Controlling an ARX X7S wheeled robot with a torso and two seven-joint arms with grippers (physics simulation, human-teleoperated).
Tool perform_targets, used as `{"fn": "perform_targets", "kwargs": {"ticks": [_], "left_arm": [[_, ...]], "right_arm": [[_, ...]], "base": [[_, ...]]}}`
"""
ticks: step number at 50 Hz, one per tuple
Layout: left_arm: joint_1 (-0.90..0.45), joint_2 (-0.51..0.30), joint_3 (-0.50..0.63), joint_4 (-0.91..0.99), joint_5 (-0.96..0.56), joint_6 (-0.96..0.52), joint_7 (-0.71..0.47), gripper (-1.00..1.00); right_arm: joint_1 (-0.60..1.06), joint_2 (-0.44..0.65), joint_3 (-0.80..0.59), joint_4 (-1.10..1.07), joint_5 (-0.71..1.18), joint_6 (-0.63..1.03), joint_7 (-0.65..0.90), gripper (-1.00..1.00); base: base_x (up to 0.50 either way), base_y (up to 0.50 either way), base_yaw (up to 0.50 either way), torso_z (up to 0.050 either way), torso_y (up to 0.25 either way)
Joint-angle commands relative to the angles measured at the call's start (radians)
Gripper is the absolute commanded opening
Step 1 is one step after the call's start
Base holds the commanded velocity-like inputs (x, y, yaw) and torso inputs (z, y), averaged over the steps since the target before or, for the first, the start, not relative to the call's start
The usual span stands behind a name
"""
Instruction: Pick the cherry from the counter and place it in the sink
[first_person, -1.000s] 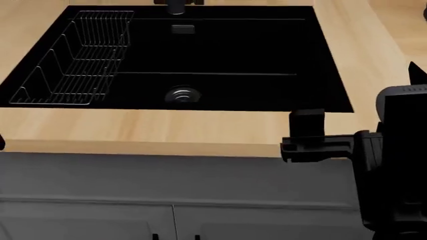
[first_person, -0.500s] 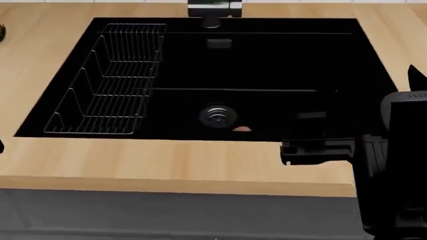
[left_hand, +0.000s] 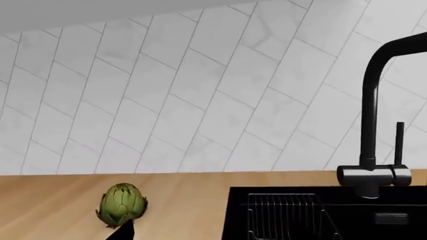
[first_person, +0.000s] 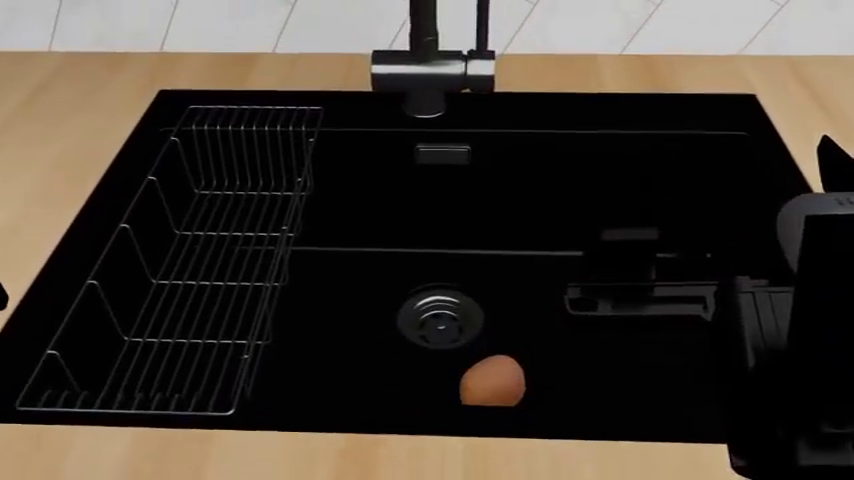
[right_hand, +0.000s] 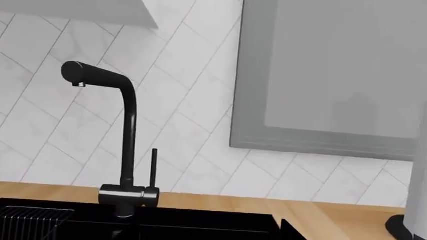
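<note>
The cherry shows in no view. The black sink (first_person: 534, 200) fills the head view, ringed by the honey wood counter (first_person: 80, 80). My right gripper (first_person: 627, 270) hangs over the sink's right half, right of the round drain (first_person: 438, 318). Two dark fingertips show in the right wrist view, far apart, with nothing between them. In the left wrist view two dark fingertips (left_hand: 124, 233) also show, one just below a green artichoke (left_hand: 122, 205) on the counter (left_hand: 60, 210). Both grippers look open and empty.
A tan-brown egg-shaped object (first_person: 493, 381) lies in the basin near the drain. A wire rack (first_person: 187, 270) fills the sink's left side. The black faucet (first_person: 427, 75) rises at the back edge. A pale upright object (right_hand: 417, 200) stands on the counter to the right.
The head view has moved forward over the sink: the grey cabinet fronts have left the picture and the brown egg-shaped object has come into sight. My right gripper now sits over the basin.
</note>
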Motion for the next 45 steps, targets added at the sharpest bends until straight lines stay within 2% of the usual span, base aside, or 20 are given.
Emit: {"fn": "perform_targets", "kwargs": {"ticks": [1, 15, 27, 32, 36, 38, 40, 41, 42, 45], "left_arm": [[0.013, 0.000, -0.008, -0.003, -0.006, 0.010, 0.000, 1.00], [0.009, -0.006, -0.016, 0.015, -0.013, -0.019, -0.013, 1.00], [0.013, -0.005, -0.018, 0.017, -0.019, -0.016, -0.018, 1.00], [0.018, -0.004, -0.021, 0.024, -0.023, -0.023, -0.021, 1.00], [0.018, -0.008, -0.036, 0.084, -0.022, -0.089, -0.048, 1.00], [-0.006, -0.010, -0.074, 0.142, -0.031, -0.197, -0.066, 1.00], [-0.024, -0.032, -0.082, 0.188, -0.041, -0.308, -0.120, 1.00], [-0.003, -0.063, -0.118, 0.182, -0.146, -0.309, -0.204, 1.00], [0.000, -0.094, -0.162, 0.170, -0.295, -0.309, -0.311, 1.00], [0.009, -0.252, -0.285, 0.103, -0.745, -0.308, -0.761, 1.00]], "right_arm": [[-0.007, 0.005, -0.002, -0.005, 0.000, 0.003, 0.011, 1.00], [-0.015, 0.004, 0.005, 0.001, 0.011, -0.006, 0.009, 1.00], [-0.017, -0.003, 0.022, -0.002, 0.025, -0.014, 0.009, 1.00], [-0.017, -0.006, 0.029, -0.004, 0.028, -0.014, 0.013, 1.00], [-0.023, -0.005, 0.025, -0.001, 0.030, -0.019, 0.014, 1.00], [-0.028, -0.005, 0.022, 0.007, 0.028, -0.025, 0.014, 1.00], [-0.028, -0.003, 0.020, 0.007, 0.029, -0.024, 0.014, 1.00], [-0.031, -0.001, 0.021, 0.007, 0.029, -0.025, 0.014, 1.00], [-0.032, -0.001, 0.022, 0.008, 0.029, -0.027, 0.014, 1.00], [-0.044, -0.001, 0.023, 0.017, 0.028, -0.042, 0.012, 1.00]], "base": [[0.00, 0.00, 0.00, 0.000, 0.000], [0.00, 0.00, 0.00, 0.000, 0.000], [0.26, 0.36, 0.00, 0.000, 0.001], [0.07, 0.04, 0.00, 0.000, 0.000], [0.00, 0.00, 0.00, 0.000, 0.000], [0.00, 0.00, 0.00, 0.000, 0.000], [0.00, 0.00, 0.00, 0.000, 0.000], [0.00, 0.00, 0.00, 0.000, 0.000], [0.00, 0.00, 0.00, 0.000, 0.000], [0.00, 0.00, 0.00, 0.000, 0.000]]}}
